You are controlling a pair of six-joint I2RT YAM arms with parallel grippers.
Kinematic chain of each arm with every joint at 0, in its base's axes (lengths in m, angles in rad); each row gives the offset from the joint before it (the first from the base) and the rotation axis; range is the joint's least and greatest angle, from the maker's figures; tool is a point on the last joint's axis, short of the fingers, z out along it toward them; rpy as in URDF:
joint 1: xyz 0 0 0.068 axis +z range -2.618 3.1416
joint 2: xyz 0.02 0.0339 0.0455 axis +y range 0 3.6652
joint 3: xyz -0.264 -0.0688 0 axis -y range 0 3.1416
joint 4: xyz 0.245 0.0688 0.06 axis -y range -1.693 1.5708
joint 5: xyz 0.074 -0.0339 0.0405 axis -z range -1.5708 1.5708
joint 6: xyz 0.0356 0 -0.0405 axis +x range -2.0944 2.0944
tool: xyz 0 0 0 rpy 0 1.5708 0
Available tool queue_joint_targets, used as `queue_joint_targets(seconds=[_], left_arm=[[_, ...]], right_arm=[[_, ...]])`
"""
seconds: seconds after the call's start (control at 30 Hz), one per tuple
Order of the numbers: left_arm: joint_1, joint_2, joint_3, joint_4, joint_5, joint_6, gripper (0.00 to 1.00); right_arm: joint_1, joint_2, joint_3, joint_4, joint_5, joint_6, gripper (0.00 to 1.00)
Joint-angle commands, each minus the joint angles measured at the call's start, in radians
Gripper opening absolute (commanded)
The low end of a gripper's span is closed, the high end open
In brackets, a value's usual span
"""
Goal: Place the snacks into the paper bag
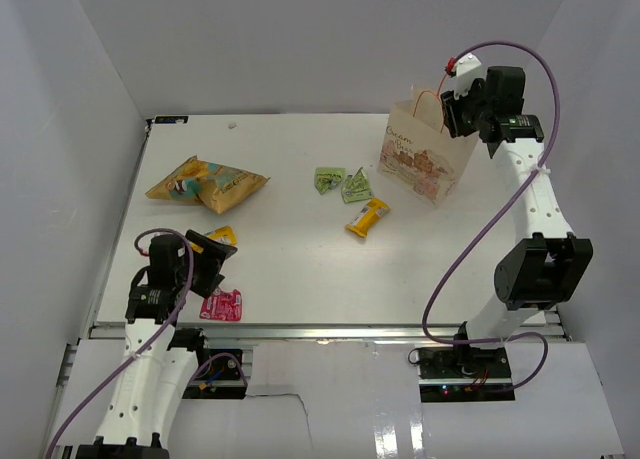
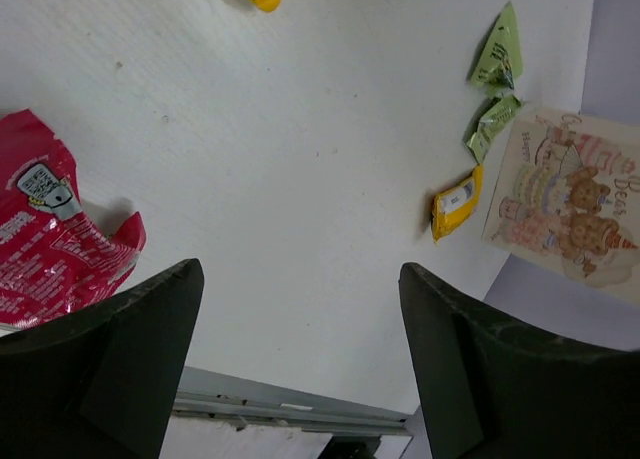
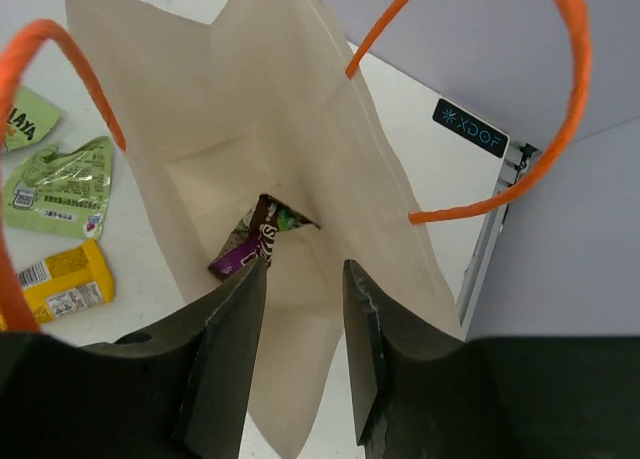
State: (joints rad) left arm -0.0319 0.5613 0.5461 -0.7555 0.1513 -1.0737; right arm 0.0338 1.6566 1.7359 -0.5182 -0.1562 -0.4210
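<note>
The cream paper bag (image 1: 425, 164) stands at the back right, its orange handles (image 3: 560, 99) spread. My right gripper (image 1: 456, 111) hangs over its mouth, open and empty (image 3: 305, 269). A dark purple candy bar (image 3: 243, 253) lies at the bottom of the bag. Two green packets (image 1: 328, 179) (image 1: 356, 187) and a yellow bar (image 1: 367, 217) lie left of the bag. The yellow-orange chip bag (image 1: 205, 182) lies at the back left. My left gripper (image 1: 205, 264) is open and empty (image 2: 300, 279) above the near left. The pink-red packet (image 1: 221, 304) lies beside it and also shows in the left wrist view (image 2: 50, 239).
A small yellow packet (image 1: 220, 236) lies just behind my left gripper. The table's metal front rail (image 1: 330, 329) runs close to the pink-red packet. White walls close in the left, the back and the right of the table.
</note>
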Motion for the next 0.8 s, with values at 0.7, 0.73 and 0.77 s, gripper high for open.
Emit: queue_joint_targets(seconds=[0.7, 0.73, 0.77], left_arm=[[0.0, 0.639, 0.028, -0.122, -0.115, -0.175, 0.55], [0.0, 0.66, 0.028, -0.108, -0.114, -0.175, 0.55], [0.0, 0.676, 0.031, -0.091, -0.111, -0.166, 0.45]], right_arm=[[-0.057, -0.287, -0.193, -0.037, -0.113, 0.047, 0.61], [-0.057, -0.287, -0.197, -0.037, -0.114, 0.047, 0.61], [-0.058, -0.3, -0.202, -0.049, -0.127, 0.038, 0.6]])
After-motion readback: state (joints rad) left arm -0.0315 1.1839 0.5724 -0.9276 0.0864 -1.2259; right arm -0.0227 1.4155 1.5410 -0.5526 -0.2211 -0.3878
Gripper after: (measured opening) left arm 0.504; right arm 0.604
